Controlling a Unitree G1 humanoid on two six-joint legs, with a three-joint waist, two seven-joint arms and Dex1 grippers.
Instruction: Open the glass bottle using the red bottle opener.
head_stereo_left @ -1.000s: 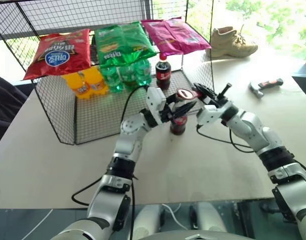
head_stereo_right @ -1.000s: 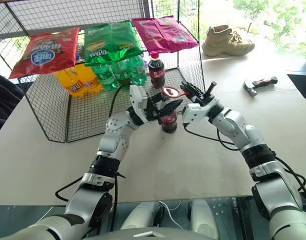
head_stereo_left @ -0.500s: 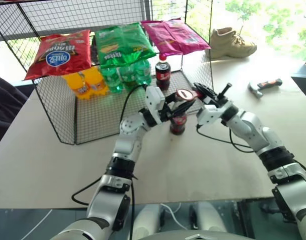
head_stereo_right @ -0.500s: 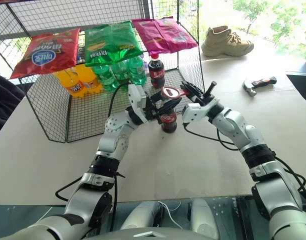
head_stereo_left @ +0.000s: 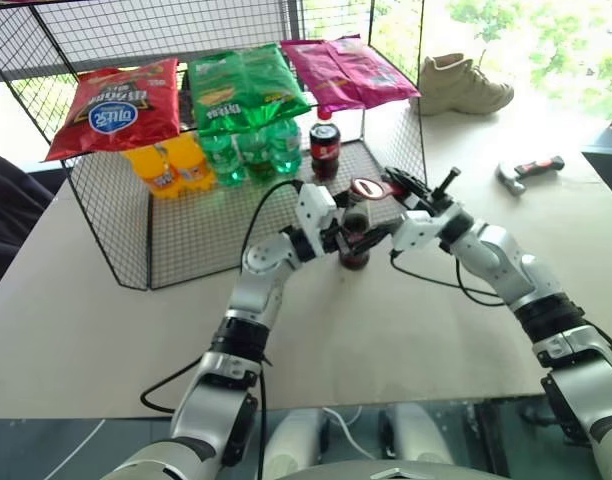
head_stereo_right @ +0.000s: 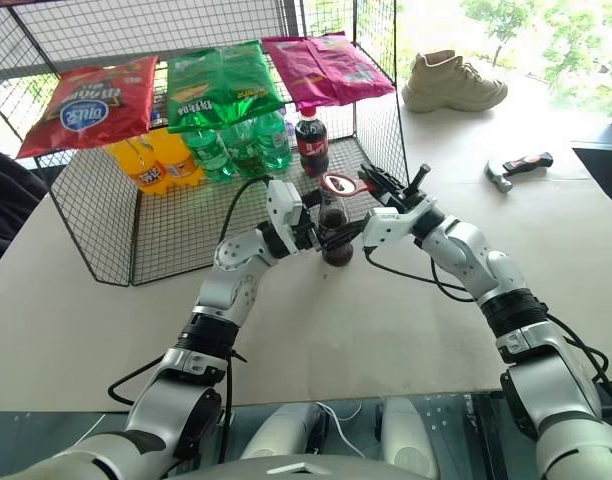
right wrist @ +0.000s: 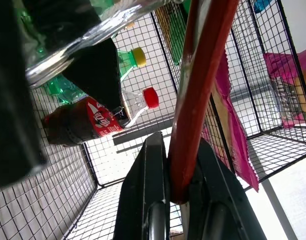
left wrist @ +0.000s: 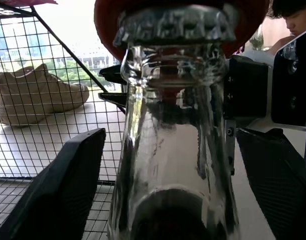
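1. The bottle point(head_stereo_left: 355, 243) stands on the table point(head_stereo_left: 406, 330), just in front of the wire rack point(head_stereo_left: 186, 225).
2. Our left gripper point(left wrist: 158, 190) straddles its neck, fingers spread and clear of the glass.
3. Our right gripper point(right wrist: 175, 195) clamps the opener point(head_stereo_left: 370, 188), whose ring sits over the cap, placed to lever it off.

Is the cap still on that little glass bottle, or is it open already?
Still capped: the crimped metal cap sits on the glass bottle, with the red bottle opener over it.
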